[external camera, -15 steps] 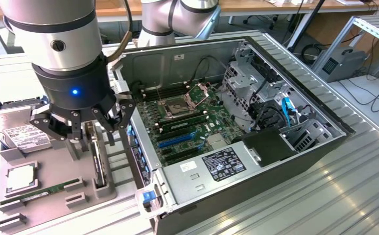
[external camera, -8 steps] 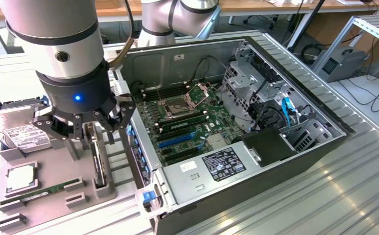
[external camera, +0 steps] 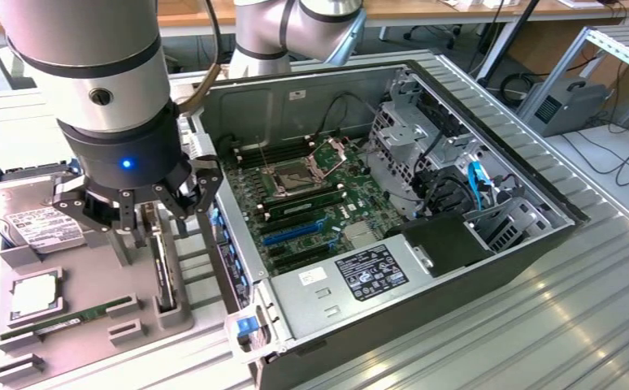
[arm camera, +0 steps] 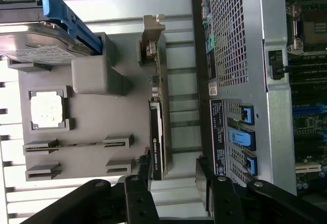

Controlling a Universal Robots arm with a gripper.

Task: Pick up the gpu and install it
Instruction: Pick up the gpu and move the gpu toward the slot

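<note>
The gpu (external camera: pixel 164 272) stands on its long edge in a slot of the grey holder tray (external camera: pixel 87 276), at the exterior view's left, beside the open computer case (external camera: pixel 509 244). In the wrist view the gpu (arm camera: pixel 157 127) is a thin dark card with its silver bracket (arm camera: pixel 152 40) at the far end. My gripper (external camera: pixel 161 221) hangs open just above the card. Its black fingers (arm camera: pixel 137 191) stand on either side of the card's near end and hold nothing. The gripper (arm camera: pixel 171 188) is not touching the card.
On the grey tray lie a silver hard drive (external camera: pixel 32 221), a CPU chip (external camera: pixel 35 296) and a green memory stick (external camera: pixel 71 318). The case's motherboard (external camera: pixel 314 191) faces up with blue slots (external camera: pixel 292 233). The case wall (external camera: pixel 239 268) runs close beside the gpu.
</note>
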